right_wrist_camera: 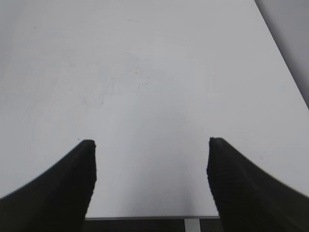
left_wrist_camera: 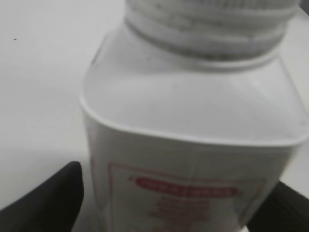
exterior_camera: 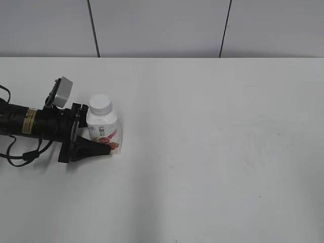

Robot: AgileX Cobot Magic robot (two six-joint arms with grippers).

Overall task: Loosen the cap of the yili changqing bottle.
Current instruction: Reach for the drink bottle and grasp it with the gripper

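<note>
At the left side of the worktop the left end effector reaches in level, its fingers standing to either side of the yili changqing bottle, which stands upright with the cap on top. Whether the pads press the body or only bracket it I cannot tell; the left wrist view shows dark fingertips at both lower corners, close against the blurred label. Bracing the bottle looks like the step in hand. Next, I judge, the other arm must come across and down onto the ribbed cap and twist. Further right, the right end effector hangs wide open and empty above bare worktop, outside the exterior view altogether.
</note>
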